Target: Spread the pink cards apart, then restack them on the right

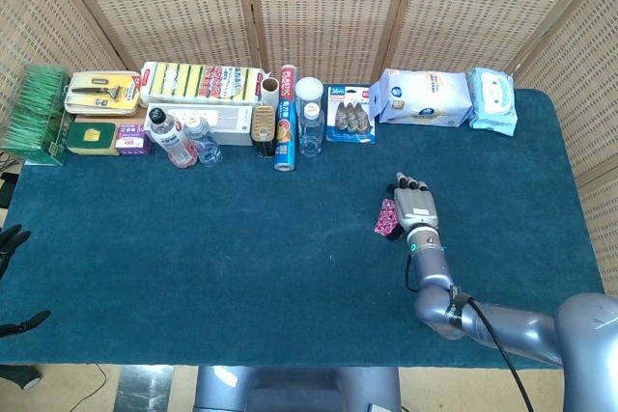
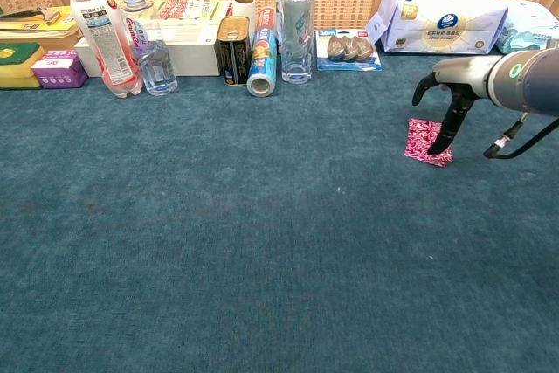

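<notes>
i've got the right hand (image 2: 447, 102) over the pink cards (image 2: 428, 141), thumb pointing down with the tip touching the stack's right side, fingers lifted clear, not really gripping anything. the cards lie flat on the blue bench (image 1: 241, 238), right of centre, just left of the hand in the head view. left hand (image 1: 14, 243) barely peeks in at the far left edge, can't tell its state. readable text: "plastic" on the foil roll (image 1: 286, 118) in the back row.
</notes>
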You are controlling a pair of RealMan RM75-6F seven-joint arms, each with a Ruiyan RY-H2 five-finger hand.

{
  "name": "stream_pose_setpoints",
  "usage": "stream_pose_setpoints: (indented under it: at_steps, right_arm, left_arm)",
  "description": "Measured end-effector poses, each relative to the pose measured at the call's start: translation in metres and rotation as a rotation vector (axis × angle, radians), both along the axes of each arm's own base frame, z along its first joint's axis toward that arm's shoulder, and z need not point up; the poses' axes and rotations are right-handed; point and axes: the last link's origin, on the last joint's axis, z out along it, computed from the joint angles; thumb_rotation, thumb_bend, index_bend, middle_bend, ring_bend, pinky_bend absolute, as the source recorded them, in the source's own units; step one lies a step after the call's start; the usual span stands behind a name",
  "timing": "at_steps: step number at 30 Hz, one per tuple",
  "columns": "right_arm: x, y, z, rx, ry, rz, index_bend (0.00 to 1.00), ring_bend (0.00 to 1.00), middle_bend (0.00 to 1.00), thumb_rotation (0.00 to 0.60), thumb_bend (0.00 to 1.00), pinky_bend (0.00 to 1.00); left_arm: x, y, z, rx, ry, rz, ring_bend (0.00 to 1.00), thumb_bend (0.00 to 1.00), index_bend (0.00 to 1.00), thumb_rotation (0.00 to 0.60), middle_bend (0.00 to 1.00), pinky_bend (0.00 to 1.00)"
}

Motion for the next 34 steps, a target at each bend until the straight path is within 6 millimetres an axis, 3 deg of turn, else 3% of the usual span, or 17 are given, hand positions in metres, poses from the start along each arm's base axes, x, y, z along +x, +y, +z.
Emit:
stream_pose_setpoints:
  at_steps: [9, 17, 21, 26, 34]
  right_arm:
    - [0.006, 0.017, 0.029, -0.018, -0.037, 0.093, 0.17, 0.01, 0.01, 0.6, 0.14, 0.04]
    - [-0.015, 0.045, 0.068, -0.105, -0.07, 0.271, 0.15, 0.02, 0.03, 0.6, 0.04, 0.04]
    - [-0.037, 0.068, 0.089, -0.154, -0.114, 0.355, 0.15, 0.03, 0.04, 0.6, 0.04, 0.04]
    - [-0.077, 0.106, 0.119, -0.222, -0.161, 0.422, 0.17, 0.04, 0.08, 0.6, 0.0, 0.07]
    - [-0.141, 0.174, 0.166, -0.362, -0.03, 0.474, 0.2, 0.04, 0.08, 0.6, 0.02, 0.06]
  left_arm:
    - [0.0, -0.001, 0.001, -0.003, 0.001, -0.011, 0.0, 0.06, 0.0, 0.6, 0.0, 0.01]
    - [0.001, -0.012, -0.002, 0.0, 0.025, -0.03, 0.0, 0.06, 0.0, 0.6, 0.0, 0.01]
    - [0.0, -0.019, -0.004, 0.002, 0.02, -0.025, 0.0, 0.06, 0.0, 0.6, 0.0, 0.01]
    - [-0.006, -0.024, -0.003, 0.007, 0.008, -0.007, 0.0, 0.06, 0.0, 0.6, 0.0, 0.01]
    - [-0.014, -0.031, 0.0, 0.033, 0.043, 0.014, 0.0, 0.06, 0.0, 0.6, 0.0, 0.01]
